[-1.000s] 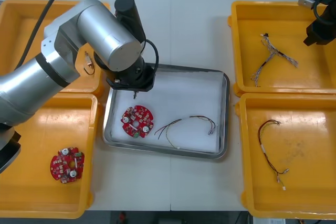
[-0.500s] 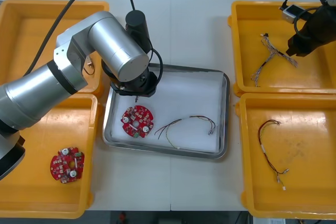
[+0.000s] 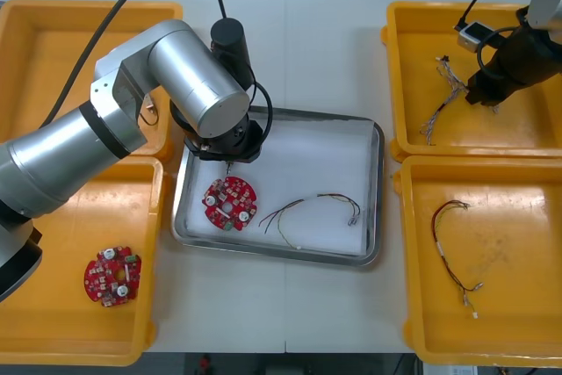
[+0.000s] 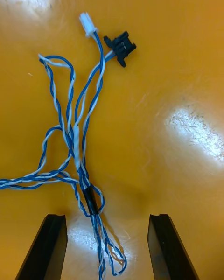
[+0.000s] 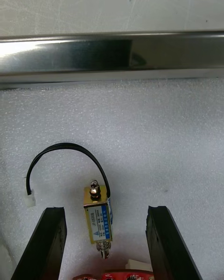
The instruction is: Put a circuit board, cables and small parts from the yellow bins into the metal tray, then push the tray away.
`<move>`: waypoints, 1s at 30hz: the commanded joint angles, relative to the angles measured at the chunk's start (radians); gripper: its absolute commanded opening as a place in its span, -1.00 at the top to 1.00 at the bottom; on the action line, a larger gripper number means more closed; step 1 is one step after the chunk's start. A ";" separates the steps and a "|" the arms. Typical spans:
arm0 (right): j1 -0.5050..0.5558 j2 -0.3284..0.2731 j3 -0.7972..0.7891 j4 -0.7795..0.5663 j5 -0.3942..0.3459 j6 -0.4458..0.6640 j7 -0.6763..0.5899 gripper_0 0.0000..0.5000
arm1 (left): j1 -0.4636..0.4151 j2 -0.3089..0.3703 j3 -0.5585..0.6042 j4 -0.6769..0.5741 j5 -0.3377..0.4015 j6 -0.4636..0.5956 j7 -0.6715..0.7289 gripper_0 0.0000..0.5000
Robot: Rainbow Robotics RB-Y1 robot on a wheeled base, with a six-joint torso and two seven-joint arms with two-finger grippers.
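Scene: a light counter (image 3: 290,41) seen from above, with yellow bins at both sides and a white-lined metal tray (image 3: 379,183) between them.
Left end effector (image 5: 107,211): released, its black fingers standing apart low over the tray's left end, near the shiny rim.
Small metal part (image 5: 99,221): lies on the white lining between those fingers, touching neither, with a black lead looping off it. It appears to be set down, with the fingers spread to let it go.
Also in the tray: a round red circuit board (image 3: 229,203) just beside the part, and a thin cable (image 3: 312,206) nearer the middle.
Right end effector (image 4: 107,218): released, over the far right bin (image 3: 536,125). Its fingers stand either side of the twisted blue and white cable (image 4: 77,144), whose strands run between them. This looks like a line-up for a pinch where the strands bunch together.
Change from half a second earlier: the left arm sits in the same place, while the right arm has come further in across its bin, closer over the cable.
Change from a second earlier: the right arm was then only at the bin's outer edge.
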 commanded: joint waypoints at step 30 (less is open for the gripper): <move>0.051 -0.043 0.038 -0.131 0.001 0.037 0.013 1.00 | -0.051 0.200 0.493 -0.294 0.104 0.411 -0.109 -1.00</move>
